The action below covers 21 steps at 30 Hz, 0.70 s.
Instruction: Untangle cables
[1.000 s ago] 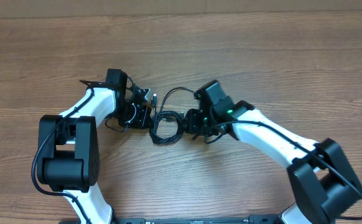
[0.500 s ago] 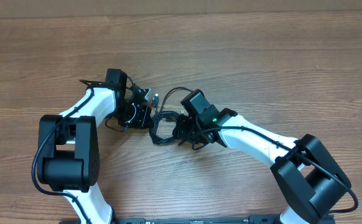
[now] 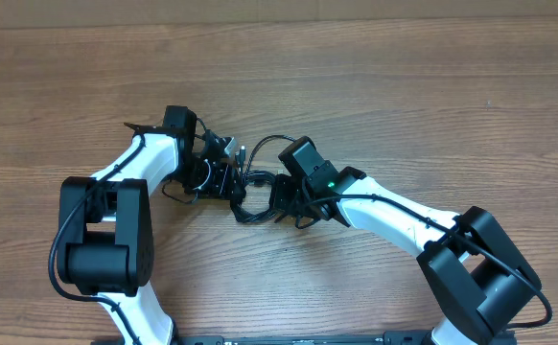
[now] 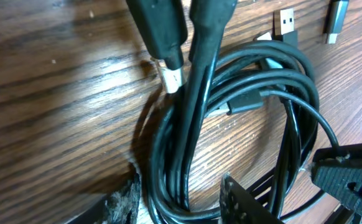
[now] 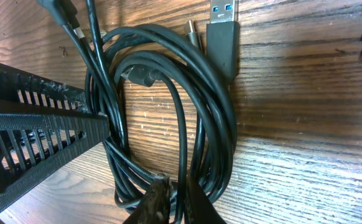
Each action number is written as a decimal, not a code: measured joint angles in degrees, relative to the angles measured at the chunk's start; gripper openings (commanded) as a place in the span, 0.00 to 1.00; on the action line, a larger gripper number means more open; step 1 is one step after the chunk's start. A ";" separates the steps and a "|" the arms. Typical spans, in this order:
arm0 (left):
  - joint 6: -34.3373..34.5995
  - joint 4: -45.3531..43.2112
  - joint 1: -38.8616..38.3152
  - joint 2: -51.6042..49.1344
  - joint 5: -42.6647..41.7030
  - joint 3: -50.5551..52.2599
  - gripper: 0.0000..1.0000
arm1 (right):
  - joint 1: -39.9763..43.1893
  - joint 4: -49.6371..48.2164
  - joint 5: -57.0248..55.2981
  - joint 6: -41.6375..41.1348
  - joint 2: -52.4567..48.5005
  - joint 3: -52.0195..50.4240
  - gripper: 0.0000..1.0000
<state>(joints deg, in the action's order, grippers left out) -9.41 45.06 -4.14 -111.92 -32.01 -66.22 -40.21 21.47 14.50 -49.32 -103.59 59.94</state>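
the cables (image 5: 226,124) are light, limp, slippery. right claw (image 5: 176,200) pinches one strand; left claw (image 4: 181,199) straddles several, grip part open. better hold: stiff plug (image 5: 222,43) ahead of right claw.

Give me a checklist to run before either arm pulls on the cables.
1. The cables separated: not ok, wound into one coil.
2. The left gripper placed: ok, its fingers straddle several strands.
3. Its grip closed: not ok, part open.
4. The right gripper on a strand: ok, fingertips nearly together around one.
5. The USB plug free of the coil: cannot tell; it lies at the coil's edge.
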 measured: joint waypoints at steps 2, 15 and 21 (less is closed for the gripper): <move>0.31 -0.07 0.02 -0.02 1.18 0.00 0.28 | 0.00 -0.02 -0.11 0.02 0.00 0.00 0.08; 3.50 0.28 0.07 0.37 5.16 0.48 0.09 | -0.02 -0.02 -0.35 -0.02 0.00 0.00 0.08; 5.46 -2.51 0.17 1.53 4.35 2.73 0.04 | -0.02 -0.15 -0.35 -0.09 0.00 0.00 0.13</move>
<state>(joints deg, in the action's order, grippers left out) -3.95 42.54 -3.97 -110.39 -27.66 -63.48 -40.23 21.32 14.15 -49.41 -103.59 59.94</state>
